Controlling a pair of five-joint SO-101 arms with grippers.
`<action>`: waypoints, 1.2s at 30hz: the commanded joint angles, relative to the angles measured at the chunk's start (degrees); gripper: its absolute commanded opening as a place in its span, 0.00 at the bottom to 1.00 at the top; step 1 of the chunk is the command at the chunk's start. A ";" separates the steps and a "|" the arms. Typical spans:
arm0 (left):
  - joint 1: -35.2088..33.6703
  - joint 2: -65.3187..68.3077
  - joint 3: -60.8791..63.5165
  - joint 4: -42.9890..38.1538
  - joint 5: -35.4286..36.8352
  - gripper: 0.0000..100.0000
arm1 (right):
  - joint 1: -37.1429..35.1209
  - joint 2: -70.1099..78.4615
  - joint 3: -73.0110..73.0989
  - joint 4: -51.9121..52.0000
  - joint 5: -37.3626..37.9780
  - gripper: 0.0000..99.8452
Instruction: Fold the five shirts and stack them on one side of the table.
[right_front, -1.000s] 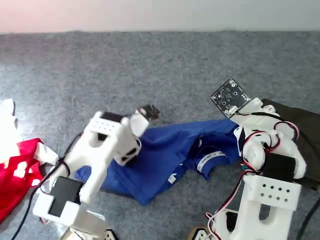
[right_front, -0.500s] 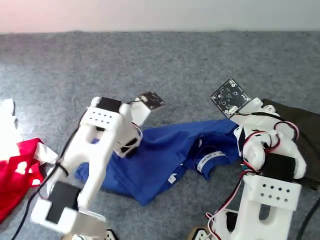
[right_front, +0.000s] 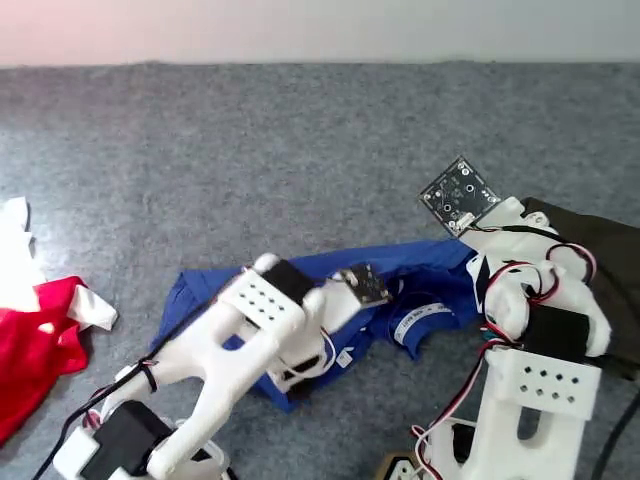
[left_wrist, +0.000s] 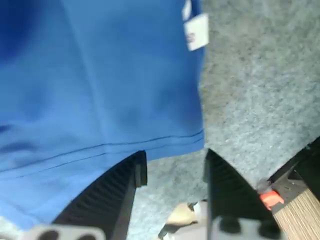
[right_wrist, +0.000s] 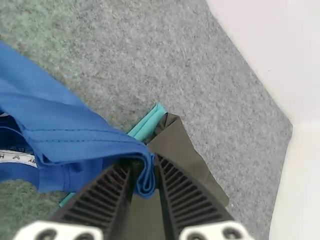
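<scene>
Two grippers are being seen at the blue shirt (right_front: 420, 262), which is lying crumpled on the grey counter (right_front: 300, 140). Right gripper (right_wrist: 142, 172): fingers are being clamped on the blue shirt's folded edge, just beside a dark olive shirt (right_wrist: 175, 145) and a teal shirt (right_wrist: 145, 125). Left gripper (left_wrist: 172, 170): fingers are being held apart at the blue shirt's hem, gripping nothing. Red shirt (right_front: 30, 350) is lying well apart from the blue shirt.

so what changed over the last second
The left arm swung across the blue shirt toward the right arm. The left tool now hangs open over the shirt's hem, gripping nothing. The swing uncovered the shirt's end nearest the red shirt. The right tool stayed shut on the blue shirt's other end. The shirts, including the dark shirt, lie as before.
</scene>
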 joint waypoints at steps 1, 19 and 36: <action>2.29 -1.76 1.19 -3.43 1.58 0.22 | 0.40 -0.13 -0.35 -0.13 -0.35 0.01; 2.11 -1.67 12.97 -16.79 1.58 0.23 | 0.40 -0.13 -0.26 -0.13 -0.35 0.01; 2.02 -1.76 13.05 -17.49 1.23 0.04 | 0.48 -0.40 -0.26 -0.13 -0.35 0.01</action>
